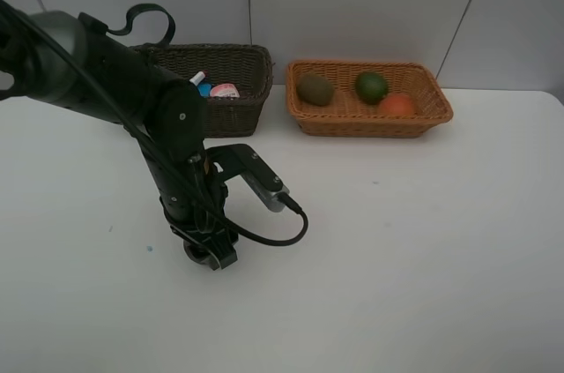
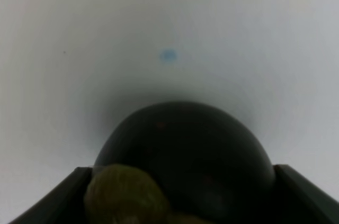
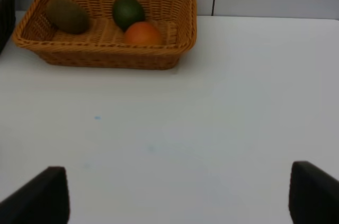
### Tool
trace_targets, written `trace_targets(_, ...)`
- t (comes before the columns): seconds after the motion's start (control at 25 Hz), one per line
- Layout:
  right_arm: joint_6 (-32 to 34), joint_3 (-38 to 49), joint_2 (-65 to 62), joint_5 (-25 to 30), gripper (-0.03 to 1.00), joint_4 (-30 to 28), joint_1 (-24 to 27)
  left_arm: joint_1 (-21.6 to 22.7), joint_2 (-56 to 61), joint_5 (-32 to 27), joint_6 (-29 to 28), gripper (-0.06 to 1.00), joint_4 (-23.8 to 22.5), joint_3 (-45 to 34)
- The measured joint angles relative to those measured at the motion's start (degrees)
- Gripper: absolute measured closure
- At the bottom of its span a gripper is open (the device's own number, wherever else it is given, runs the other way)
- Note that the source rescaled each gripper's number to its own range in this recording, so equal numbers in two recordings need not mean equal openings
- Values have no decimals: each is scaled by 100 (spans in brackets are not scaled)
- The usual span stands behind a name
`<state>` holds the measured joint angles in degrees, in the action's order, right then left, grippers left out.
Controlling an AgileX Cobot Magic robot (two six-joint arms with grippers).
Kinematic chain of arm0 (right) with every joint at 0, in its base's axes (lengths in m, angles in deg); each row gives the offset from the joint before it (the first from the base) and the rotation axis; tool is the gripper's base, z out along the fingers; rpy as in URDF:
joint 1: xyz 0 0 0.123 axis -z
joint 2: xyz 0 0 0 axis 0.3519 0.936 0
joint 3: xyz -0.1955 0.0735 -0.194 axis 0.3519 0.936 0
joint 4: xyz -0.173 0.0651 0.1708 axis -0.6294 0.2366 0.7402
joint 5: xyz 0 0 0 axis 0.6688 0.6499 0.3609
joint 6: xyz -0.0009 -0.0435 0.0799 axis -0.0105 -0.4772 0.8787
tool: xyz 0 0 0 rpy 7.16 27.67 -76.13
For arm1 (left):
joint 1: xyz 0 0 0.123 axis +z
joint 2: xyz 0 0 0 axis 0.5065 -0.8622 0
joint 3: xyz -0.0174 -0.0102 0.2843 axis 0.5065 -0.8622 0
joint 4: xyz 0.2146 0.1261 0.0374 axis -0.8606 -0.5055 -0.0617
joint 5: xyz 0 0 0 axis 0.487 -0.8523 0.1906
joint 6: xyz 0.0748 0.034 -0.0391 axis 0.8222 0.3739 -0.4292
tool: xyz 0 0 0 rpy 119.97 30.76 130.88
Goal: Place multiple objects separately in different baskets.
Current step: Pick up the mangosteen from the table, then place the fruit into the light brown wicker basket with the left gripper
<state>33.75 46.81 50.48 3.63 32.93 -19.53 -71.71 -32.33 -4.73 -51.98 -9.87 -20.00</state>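
On the white table (image 1: 423,241), nearest me, my left gripper (image 2: 180,203) is lowered over the dark mangosteen (image 2: 185,150), a finger on each side; it grips the fruit. My right gripper (image 3: 177,195) is spread wide and holds nothing. Farther back, the tan basket (image 1: 304,113) contains the kiwi (image 1: 315,89), lime (image 1: 371,86) and orange-red fruit (image 1: 397,105). The dark basket (image 1: 251,73) holds a pink bottle (image 1: 224,90), a blue item (image 1: 204,89) and a white marker (image 1: 196,78). I can read no writing.
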Motion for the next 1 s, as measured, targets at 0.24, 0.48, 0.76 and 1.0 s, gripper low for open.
trace_targets(0.24,0,0,0,0,-3,0,0,0,0,-36,0,15,0,0)
trace_targets(0.48,0,0,0,0,-3,0,0,0,9,-130,0,15,4,42)
trace_targets(0.76,0,0,0,0,-3,0,0,0,439,-452,0,15,59,908)
trace_targets(1.0,0,0,0,0,-3,0,0,0,484,-450,0,15,-3,2077)
